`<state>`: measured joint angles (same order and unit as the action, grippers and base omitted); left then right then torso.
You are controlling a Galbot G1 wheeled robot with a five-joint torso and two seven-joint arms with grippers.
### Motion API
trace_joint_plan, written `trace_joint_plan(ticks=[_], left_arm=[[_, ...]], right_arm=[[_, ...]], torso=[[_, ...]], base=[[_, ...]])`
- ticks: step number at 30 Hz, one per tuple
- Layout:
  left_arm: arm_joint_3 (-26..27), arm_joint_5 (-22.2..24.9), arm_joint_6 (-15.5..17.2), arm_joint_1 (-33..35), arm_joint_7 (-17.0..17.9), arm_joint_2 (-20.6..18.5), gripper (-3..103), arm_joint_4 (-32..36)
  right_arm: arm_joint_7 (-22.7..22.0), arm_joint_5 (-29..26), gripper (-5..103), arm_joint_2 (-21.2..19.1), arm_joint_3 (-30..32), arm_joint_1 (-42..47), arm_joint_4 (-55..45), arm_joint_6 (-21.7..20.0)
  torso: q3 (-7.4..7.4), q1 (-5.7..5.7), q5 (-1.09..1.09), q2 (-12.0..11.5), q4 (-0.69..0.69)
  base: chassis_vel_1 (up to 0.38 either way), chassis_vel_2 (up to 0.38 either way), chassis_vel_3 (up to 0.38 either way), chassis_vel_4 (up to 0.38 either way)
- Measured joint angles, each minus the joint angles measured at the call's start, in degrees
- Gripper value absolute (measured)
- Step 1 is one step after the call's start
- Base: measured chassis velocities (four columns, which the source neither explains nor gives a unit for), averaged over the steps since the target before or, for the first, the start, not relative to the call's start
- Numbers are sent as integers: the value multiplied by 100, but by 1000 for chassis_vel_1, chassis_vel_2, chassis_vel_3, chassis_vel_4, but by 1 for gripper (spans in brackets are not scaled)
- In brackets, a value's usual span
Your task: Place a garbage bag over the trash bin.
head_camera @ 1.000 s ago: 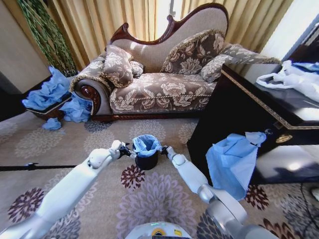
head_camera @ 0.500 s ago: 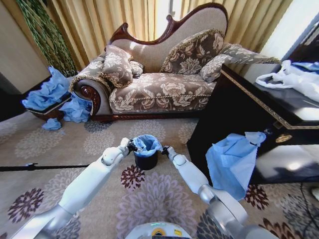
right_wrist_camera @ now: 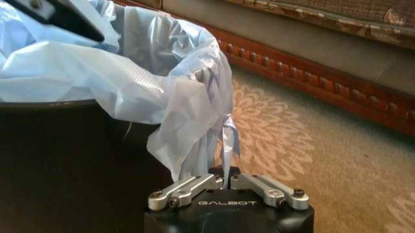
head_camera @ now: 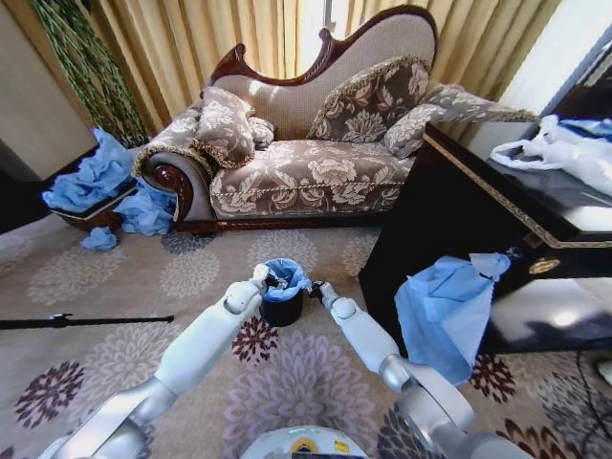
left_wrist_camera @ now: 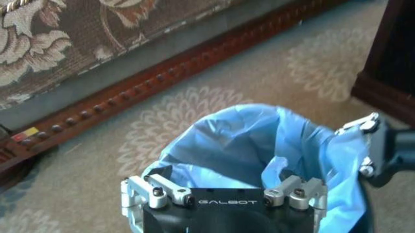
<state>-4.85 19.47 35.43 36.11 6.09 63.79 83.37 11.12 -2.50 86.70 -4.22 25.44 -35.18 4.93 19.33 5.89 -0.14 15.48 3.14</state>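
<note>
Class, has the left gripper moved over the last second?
Yes. The left gripper has swung right, from beside the bin to over its bag-lined mouth.

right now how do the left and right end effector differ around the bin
The left end effector hangs over the trash bin mouth with its fingers spread; the right end effector sits beside the bin's outer wall, shut on a gathered strip of the garbage bag. The left reaches in from above, the right stays low outside. Both are at the bag's rim, on opposite sides.
</note>
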Motion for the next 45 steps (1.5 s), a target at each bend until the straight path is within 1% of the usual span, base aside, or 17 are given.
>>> trace_joint_plan(ticks=[3, 6, 14, 17, 18, 22, 23, 28, 31, 33, 34, 36, 37, 39, 40, 43, 45], left_arm=[[-17, -147, 16, -13, -12, 47, 96, -116], [-36, -334, -84, -26, -115, 133, 98, -372], [-50, -433, -228, -30, -158, 230, 101, -543], [-50, -487, -304, -64, -151, 251, 89, -608], [-50, -487, -304, -64, -151, 251, 89, -608], [-39, -512, -310, -57, -147, 225, 74, -604], [-39, -512, -310, -57, -147, 225, 74, -604], [-19, -506, -311, -41, -147, 213, 57, -585], [-11, -505, -311, -39, -146, 209, 54, -574], [0, -505, -311, -32, -136, 206, 45, -558], [5, -506, -311, -28, -129, 206, 45, -552], [12, -504, -311, -19, -104, 208, 37, -538], [12, -504, -311, -19, -104, 208, 37, -538], [19, -500, -313, -15, -34, 224, 29, -529], [19, -500, -313, -15, -34, 224, 29, -529], [32, -497, -318, -8, 38, 234, 22, -502], [61, -488, -320, 10, 166, 245, 14, -479]], right_arm=[[0, -3, 0, 1, 0, 2, 0, 6], [0, -22, 0, 15, -1, 4, 1, 17], [-16, -32, 0, 41, -3, -14, 41, 27], [-42, -32, 0, 53, -3, -15, 46, 27], [-42, -32, 0, 53, -3, -15, 46, 27], [-89, -32, 0, 74, -7, -5, 51, 26], [-89, -32, 0, 74, -7, -5, 51, 26], [-118, -40, 0, 116, -8, -17, 67, 14], [-126, -43, 0, 118, -8, -20, 68, 12], [-131, -45, 0, 104, -10, -15, 68, 11], [-133, -46, 0, 99, -11, -12, 67, 11], [-145, -53, 0, 86, -11, -11, 62, 10], [-145, -53, 0, 86, -11, -11, 62, 10], [-148, -59, 0, 80, -11, -13, 59, 9], [-148, -59, 0, 80, -11, -13, 59, 9], [-155, -63, 0, 80, -4, -20, 58, 5], [-164, -63, 0, 80, -1, -13, 58, 4]], torso=[[0, 0, -1, 0, 0], [0, 0, -1, 0, 0], [0, 0, -1, 0, 1], [0, 0, -1, 0, 1], [0, 0, -1, 0, 1], [0, 0, -1, 0, 0], [0, 0, -1, 0, 0], [0, 0, -1, 0, 0], [0, 0, -1, 0, 0], [0, 0, -1, 0, 0], [0, 0, -1, 0, 1], [0, 0, -1, 0, 1], [0, 0, -1, 0, 1], [0, 0, -1, 0, 1], [0, 0, -1, 0, 1], [0, 0, -1, 0, 1], [0, 0, -1, 0, 0]], base=[[0, 0, 0, 0], [0, 0, 0, 0], [0, 0, 0, 0], [0, 0, 0, 0], [0, 0, 0, 0], [0, 0, 0, 0], [0, 0, 0, 0], [0, 0, 0, 0], [0, 0, 0, 0], [0, 0, 0, 0], [0, 0, 0, 0], [0, 0, 0, 0], [0, 0, 0, 0], [0, 0, 0, 0], [0, 0, 0, 0], [0, 0, 0, 0], [0, 0, 0, 0]])
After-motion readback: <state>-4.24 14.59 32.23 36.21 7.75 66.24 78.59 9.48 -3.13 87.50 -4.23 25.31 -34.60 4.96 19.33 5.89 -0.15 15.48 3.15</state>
